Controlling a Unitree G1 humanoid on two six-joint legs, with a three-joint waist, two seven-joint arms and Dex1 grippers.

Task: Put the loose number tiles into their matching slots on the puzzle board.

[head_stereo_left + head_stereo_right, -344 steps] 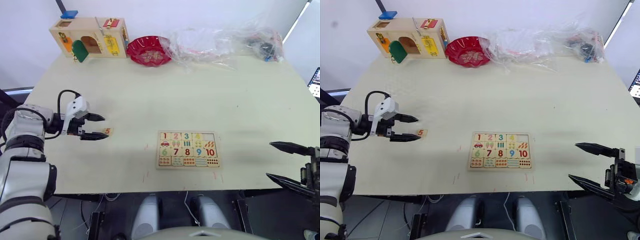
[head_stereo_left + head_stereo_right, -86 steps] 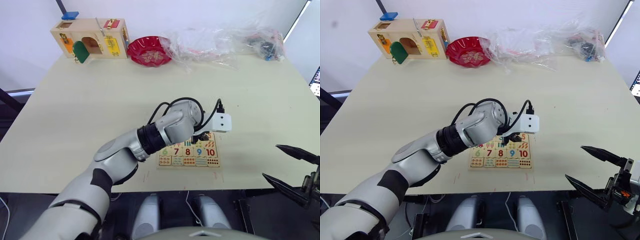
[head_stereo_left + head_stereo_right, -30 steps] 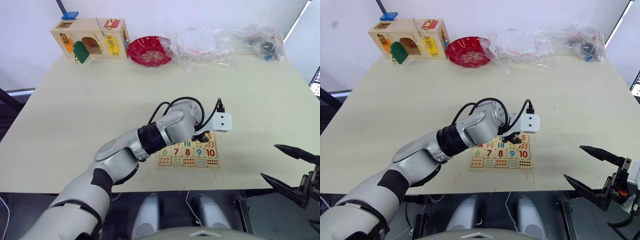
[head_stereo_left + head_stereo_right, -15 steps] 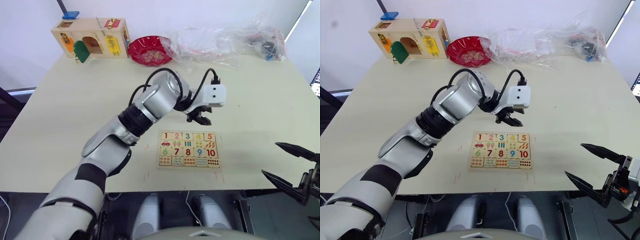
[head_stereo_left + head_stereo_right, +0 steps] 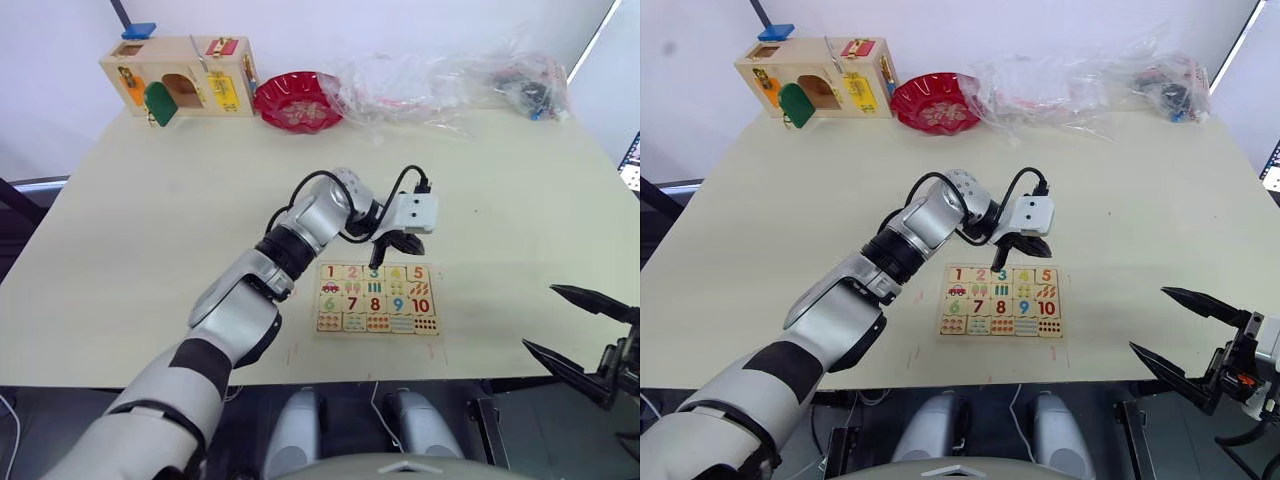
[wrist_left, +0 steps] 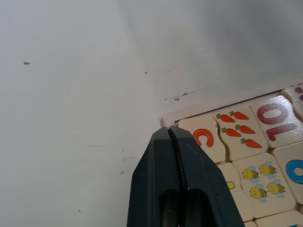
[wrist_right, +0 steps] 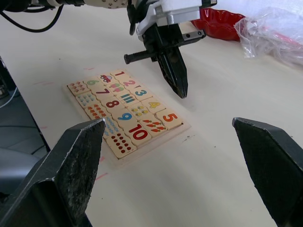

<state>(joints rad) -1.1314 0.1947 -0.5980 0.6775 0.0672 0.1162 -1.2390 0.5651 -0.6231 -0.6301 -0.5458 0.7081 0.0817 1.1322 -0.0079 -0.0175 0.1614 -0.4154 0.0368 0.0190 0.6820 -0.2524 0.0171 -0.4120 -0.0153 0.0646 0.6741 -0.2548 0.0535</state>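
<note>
number tiles (image 5: 374, 272) in puzzle board (image 5: 378, 325), latch box (image 5: 178, 74) behind

Left tool (image 5: 1023, 247) hangs over puzzle board (image 5: 1001, 300) far edge; bare table (image 5: 1140, 220) around, prob. passable.

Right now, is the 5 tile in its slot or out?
In: the 5 tile lies flush beside the 4 in the puzzle board, left gripper shut above it.

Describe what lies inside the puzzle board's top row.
In the puzzle board, tiles 1, 2, 3, 4 and 5 fill the top row. Their slots are covered.
</note>
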